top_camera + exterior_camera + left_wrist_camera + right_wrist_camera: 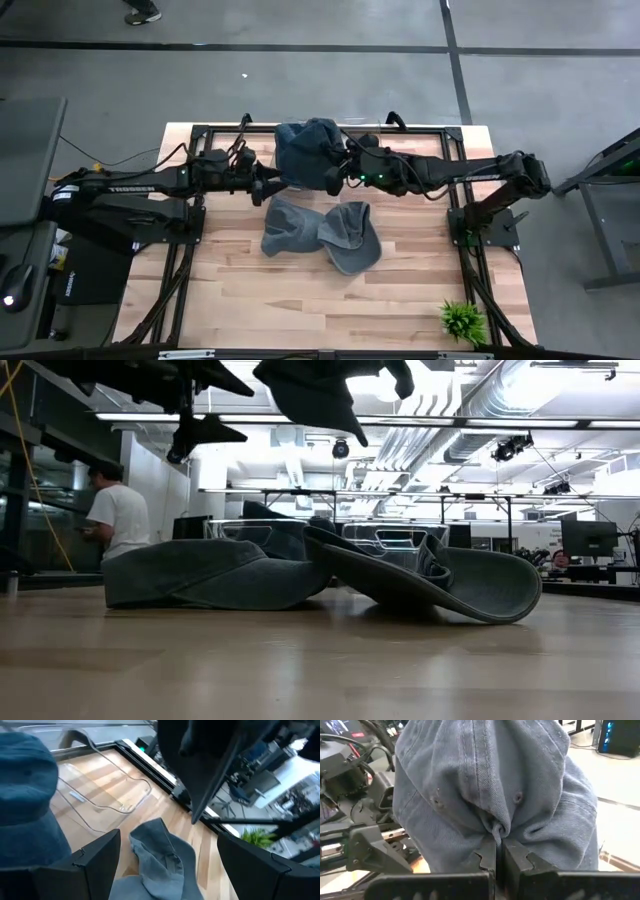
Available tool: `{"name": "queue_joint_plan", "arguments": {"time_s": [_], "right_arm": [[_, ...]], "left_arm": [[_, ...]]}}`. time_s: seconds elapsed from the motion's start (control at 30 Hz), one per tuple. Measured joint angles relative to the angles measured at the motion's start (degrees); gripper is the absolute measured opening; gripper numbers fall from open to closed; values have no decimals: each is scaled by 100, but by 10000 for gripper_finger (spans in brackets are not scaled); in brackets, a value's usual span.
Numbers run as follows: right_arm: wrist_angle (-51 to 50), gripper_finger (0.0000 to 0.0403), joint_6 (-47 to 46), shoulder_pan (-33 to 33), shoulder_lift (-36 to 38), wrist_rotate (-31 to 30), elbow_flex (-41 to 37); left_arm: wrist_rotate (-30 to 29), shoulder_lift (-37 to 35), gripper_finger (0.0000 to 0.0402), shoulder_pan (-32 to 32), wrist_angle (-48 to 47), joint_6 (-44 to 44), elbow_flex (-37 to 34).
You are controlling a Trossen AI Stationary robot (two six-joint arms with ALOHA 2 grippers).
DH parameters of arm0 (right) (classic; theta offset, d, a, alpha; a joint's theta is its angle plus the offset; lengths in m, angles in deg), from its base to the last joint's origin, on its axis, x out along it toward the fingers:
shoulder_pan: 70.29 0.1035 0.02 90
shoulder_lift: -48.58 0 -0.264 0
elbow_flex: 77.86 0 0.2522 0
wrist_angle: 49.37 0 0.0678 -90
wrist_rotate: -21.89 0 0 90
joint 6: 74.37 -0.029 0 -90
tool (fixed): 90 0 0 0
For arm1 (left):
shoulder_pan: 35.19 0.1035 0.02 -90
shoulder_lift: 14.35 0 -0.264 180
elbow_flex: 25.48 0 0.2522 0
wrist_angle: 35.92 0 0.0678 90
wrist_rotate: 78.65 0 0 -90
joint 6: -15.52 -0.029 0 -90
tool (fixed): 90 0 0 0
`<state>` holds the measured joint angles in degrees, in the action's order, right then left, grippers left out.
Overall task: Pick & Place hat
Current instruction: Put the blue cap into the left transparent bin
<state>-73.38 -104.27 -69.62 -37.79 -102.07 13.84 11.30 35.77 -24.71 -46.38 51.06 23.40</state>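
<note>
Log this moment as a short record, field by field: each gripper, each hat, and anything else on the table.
right gripper: jaws shut on the lifted hat, held in the air over the far side of the table
left gripper: jaws open, empty, beside the lifted hat
hats on table: two, touching, lying mid-table
lifted hat state: clear of the table, fabric bunched at the jaws
clear tray: far side of the table, under the lifted hat
plant: near right corner
person: in the room behind
</note>
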Motion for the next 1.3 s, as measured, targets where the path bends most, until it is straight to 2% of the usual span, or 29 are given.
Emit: {"name": "queue_joint_plan", "arguments": {"time_s": [0.1, 0.23, 0.47, 0.63, 1.3], "right_arm": [[87, 0, 93, -23, 0, 35, 0], [113, 0, 147, -71, 0, 201, 0], [208, 0, 127, -217, 0, 304, 1], [600, 0, 153, -308, 2, 439, 1], [1076, 0, 294, -409, -219, 435, 2]], "left_arm": [[-30, 51, 308, 0, -20, 326, -2], [-53, 49, 308, -2, 23, 311, -2], [274, 47, 308, -2, 735, -503, -2], [78, 57, 308, -2, 948, -1034, -2], [-194, 1103, 308, 0, 2800, -1278, -7]]}}
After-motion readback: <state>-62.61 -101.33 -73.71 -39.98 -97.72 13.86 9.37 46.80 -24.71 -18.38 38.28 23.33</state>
